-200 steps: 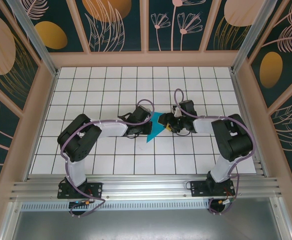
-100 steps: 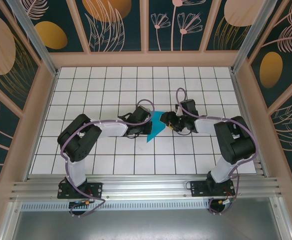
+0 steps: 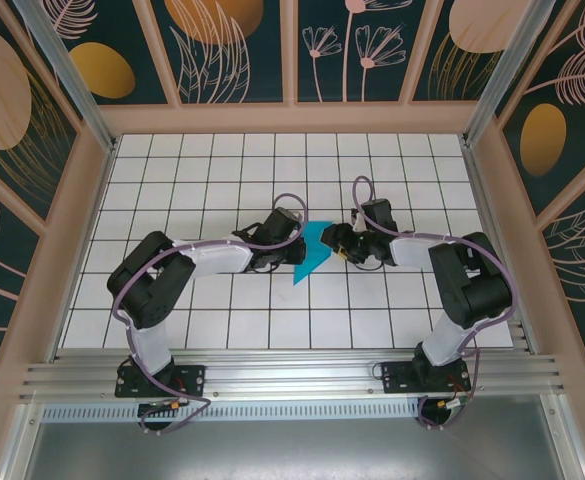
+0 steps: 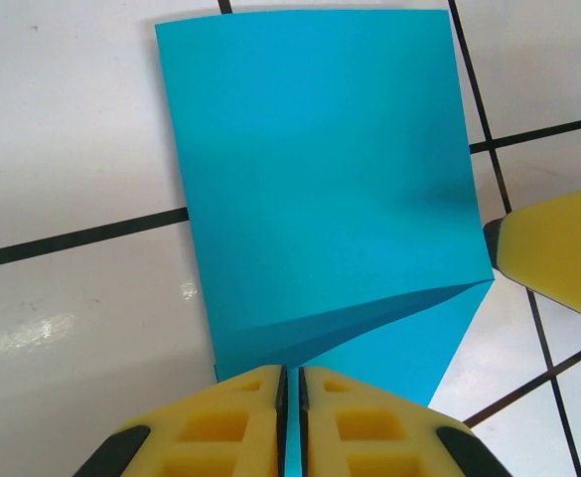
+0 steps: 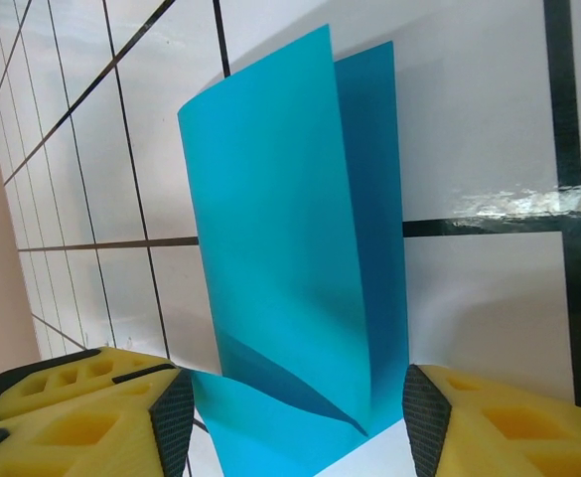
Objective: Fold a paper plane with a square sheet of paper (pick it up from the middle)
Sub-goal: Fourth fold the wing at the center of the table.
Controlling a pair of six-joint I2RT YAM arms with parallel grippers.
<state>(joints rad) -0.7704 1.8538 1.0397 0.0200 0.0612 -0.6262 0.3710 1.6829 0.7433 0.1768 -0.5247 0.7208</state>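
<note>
The square sheet of paper (image 3: 310,253) is teal and folded over, lying on the white grid table between both arms. In the left wrist view the paper (image 4: 320,169) has one layer lifting off the other near my left gripper (image 4: 292,383). Its yellow jaws stand a narrow slit apart, with the paper's near edge in the slit. My right gripper (image 5: 290,417) is open, its pads wide on either side of the paper (image 5: 280,229) and clear of it. One right finger (image 4: 558,248) shows at the paper's corner.
The white tiled table (image 3: 222,310) has black grid lines and is boxed in by patterned walls (image 3: 52,150) on three sides. An aluminium rail (image 3: 292,378) runs along the near edge by the arm bases.
The left jaws have parted from fully shut to a thin slit, and the left elbow has swung left. The right gripper drew back slightly from the paper and then held still.
</note>
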